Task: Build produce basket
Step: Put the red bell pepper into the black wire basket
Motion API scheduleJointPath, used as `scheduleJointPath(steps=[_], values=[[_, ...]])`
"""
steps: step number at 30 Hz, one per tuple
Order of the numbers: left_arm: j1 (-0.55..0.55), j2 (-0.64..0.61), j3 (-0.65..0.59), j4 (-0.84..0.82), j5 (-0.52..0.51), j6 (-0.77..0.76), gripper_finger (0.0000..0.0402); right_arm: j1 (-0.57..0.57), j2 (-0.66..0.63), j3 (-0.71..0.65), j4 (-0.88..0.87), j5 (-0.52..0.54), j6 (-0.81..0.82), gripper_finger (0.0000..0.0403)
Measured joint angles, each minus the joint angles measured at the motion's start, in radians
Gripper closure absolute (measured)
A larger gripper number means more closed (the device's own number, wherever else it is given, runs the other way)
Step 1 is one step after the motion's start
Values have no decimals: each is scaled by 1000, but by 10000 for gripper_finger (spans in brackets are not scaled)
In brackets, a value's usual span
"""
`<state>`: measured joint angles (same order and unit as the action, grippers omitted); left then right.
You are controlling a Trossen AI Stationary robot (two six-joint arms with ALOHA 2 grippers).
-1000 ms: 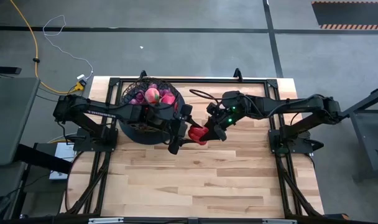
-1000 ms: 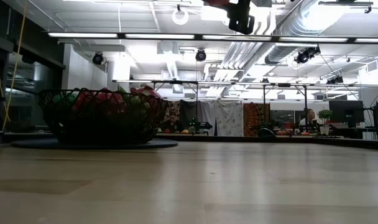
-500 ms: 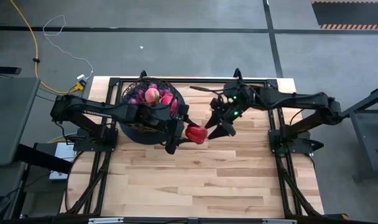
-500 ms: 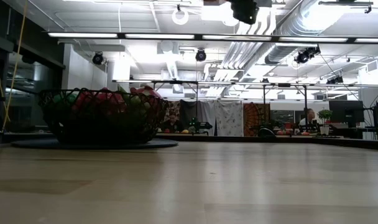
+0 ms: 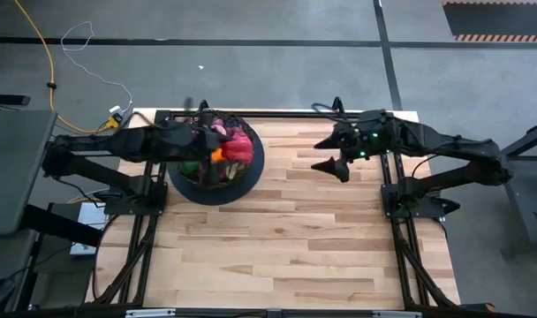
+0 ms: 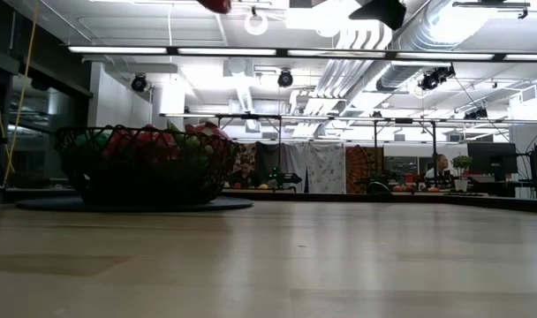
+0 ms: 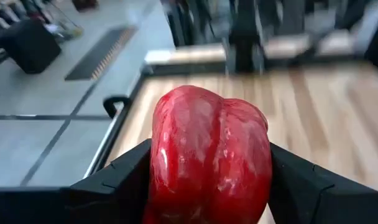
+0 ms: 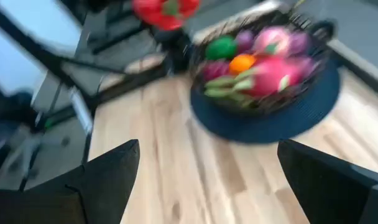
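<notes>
The basket (image 5: 185, 181), a black wire bowl on a dark round base, stands at the table's far left, and its wall also shows in the low view (image 6: 145, 172). Produce fills it: pink pieces (image 8: 273, 73), an orange (image 8: 242, 63), a green piece (image 8: 221, 48) and purple grapes (image 8: 244, 38). My left gripper (image 5: 233, 147) hangs above the basket, shut on a red pepper (image 7: 211, 155), which also shows in the right wrist view (image 8: 166, 11). My right gripper (image 5: 333, 155) is open and empty near the table's far right. My left gripper pinches the red pepper between its two fingers (image 7: 117, 180), one on each opposite side (image 7: 161, 155). The fingers come from the table's left, slanting down. The pepper is lifted clear, above the basket's produce.
Black frame rails (image 5: 277, 113) run along the table's far edge and down both sides. Bare wood (image 5: 286, 247) covers the middle and near half of the table. A yellow cable (image 5: 48, 84) lies on the floor beyond the far left corner.
My right gripper has opened, let go of the red pepper and drawn back up toward the table's far right. My left gripper has kept the pepper, carried it from mid-table toward the left edge and up, and now holds it above the basket.
</notes>
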<state>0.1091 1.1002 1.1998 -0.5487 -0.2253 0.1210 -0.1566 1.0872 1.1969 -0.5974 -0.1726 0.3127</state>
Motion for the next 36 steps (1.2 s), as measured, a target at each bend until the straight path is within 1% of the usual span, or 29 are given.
scheduleJointPath(steps=[3, 6, 8, 10, 12, 14, 18, 24, 26, 28, 31, 32, 34, 36], values=[[11, -102, -95, 98, 0, -80, 163, 0, -62, -101, 130, 59, 32, 33], [12, -206, -227, 267, -1, -151, 163, 0, -100, -226, 314, 76, 70, 33], [12, -274, -319, 391, -22, -199, 163, 0, -111, -299, 443, 91, 74, 33], [12, -323, -404, 496, -38, -242, 163, 0, -113, -354, 551, 104, 46, 33], [12, -355, -465, 562, -40, -282, 163, 0, -112, -391, 606, 111, 11, 33], [12, -381, -500, 600, -41, -312, 163, 0, -112, -402, 622, 112, 4, 33], [12, -405, -510, 605, -48, -325, 163, 0, -112, -395, 622, 113, 77, 33], [12, -426, -510, 604, -52, -268, 163, 0, -112, -381, 646, 117, 176, 33], [13, -427, -510, 594, -65, -254, 163, 0, -112, -381, 663, 123, 185, 33], [14, -427, -495, 538, -132, -252, 163, 0, -112, -381, 683, 137, 185, 33], [47, -409, -421, 331, -286, -296, 163, 0, -112, -381, 727, 139, 185, 33], [67, -399, -391, 246, -324, -322, 163, 0, -112, -380, 732, 144, 185, 33], [120, -373, -338, 78, -370, -398, 163, 0, -112, -380, 732, 169, 185, 33], [185, -345, -299, -80, -366, -488, 163, 0, -112, -380, 723, 196, 181, 33]])
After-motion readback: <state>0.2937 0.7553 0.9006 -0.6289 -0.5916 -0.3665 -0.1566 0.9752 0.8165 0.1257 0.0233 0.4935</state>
